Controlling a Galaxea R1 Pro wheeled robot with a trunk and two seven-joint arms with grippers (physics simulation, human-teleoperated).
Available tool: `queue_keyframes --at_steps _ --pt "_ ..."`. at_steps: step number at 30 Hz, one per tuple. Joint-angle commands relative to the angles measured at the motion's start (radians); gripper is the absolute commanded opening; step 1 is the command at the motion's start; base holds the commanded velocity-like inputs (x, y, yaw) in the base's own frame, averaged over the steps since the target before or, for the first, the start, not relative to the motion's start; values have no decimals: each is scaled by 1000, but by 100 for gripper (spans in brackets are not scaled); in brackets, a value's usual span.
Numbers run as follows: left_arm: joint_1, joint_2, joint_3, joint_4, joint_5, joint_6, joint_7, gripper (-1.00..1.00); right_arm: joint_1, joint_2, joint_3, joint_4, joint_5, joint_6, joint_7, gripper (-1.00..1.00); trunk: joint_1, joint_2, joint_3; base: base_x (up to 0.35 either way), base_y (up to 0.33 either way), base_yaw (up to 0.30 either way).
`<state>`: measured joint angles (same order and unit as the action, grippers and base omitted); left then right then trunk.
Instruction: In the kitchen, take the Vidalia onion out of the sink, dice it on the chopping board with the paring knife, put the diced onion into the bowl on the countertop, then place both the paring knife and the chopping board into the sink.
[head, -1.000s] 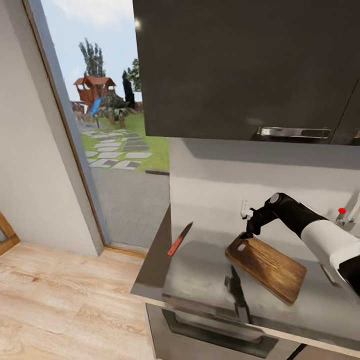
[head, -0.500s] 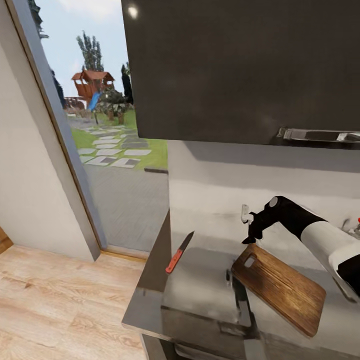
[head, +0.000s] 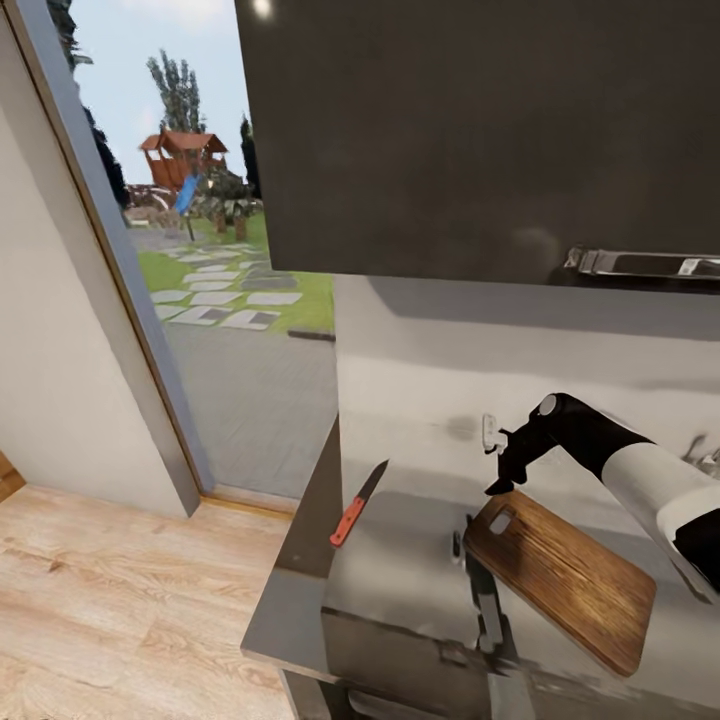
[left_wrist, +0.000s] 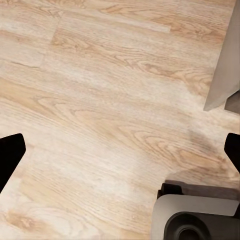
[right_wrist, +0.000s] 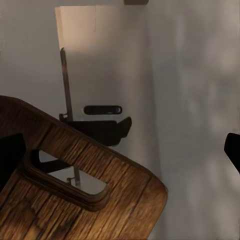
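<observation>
- My right claw (head: 497, 478) hangs over the counter (head: 400, 560) at the back, just above the handle-hole corner of the board (head: 560, 580).
- In my right wrist view the claw's dark fingertips (right_wrist: 10, 155) sit wide apart at the two sides of the picture, so that claw is open and grips nothing; whether one tip touches the board (right_wrist: 75, 200) I cannot tell.
- The board lies flat on the counter, turned at an angle, its cut-out handle end toward the back wall and its far end toward the front edge.
- The knife (head: 358, 504) lies near the counter's left edge, well apart from the board, red handle toward the front and dark blade pointing toward the back wall.
- A black upper cabinet (head: 480, 140) hangs above the counter, with a chrome handle (head: 645, 264) along its lower edge.
- A small white part of my own arm sits just beside my right claw.
- At the far right edge of my head view a bit of the chrome tap (head: 706, 458) shows.
- My left claw (left_wrist: 120, 150) points down at the pale wood floor (left_wrist: 100, 90); its black fingertips (left_wrist: 10, 152) stand far apart, so it is open and empty.
- Left of the counter, a glass door (head: 200, 250) looks out on a lawn and a path of stepping stones.
</observation>
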<state>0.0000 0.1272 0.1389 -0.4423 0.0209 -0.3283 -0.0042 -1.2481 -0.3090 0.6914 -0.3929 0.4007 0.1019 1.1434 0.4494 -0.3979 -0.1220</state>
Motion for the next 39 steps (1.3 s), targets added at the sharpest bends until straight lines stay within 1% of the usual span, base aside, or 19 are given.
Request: queue_keyframes --at_steps 1,32,39 --pt "0 0 1 -1 2 -2 0 100 -1 0 1 1 1 10 4 100 1 -2 -3 0 0 0" --pt "0 -1 1 -1 2 -2 0 100 2 1 2 42 1 7 1 100 1 -2 -48 0 0 0" --pt "0 -3 1 -1 2 -2 0 100 1 1 2 47 1 7 0 100 1 -2 -59 -56 0 0"
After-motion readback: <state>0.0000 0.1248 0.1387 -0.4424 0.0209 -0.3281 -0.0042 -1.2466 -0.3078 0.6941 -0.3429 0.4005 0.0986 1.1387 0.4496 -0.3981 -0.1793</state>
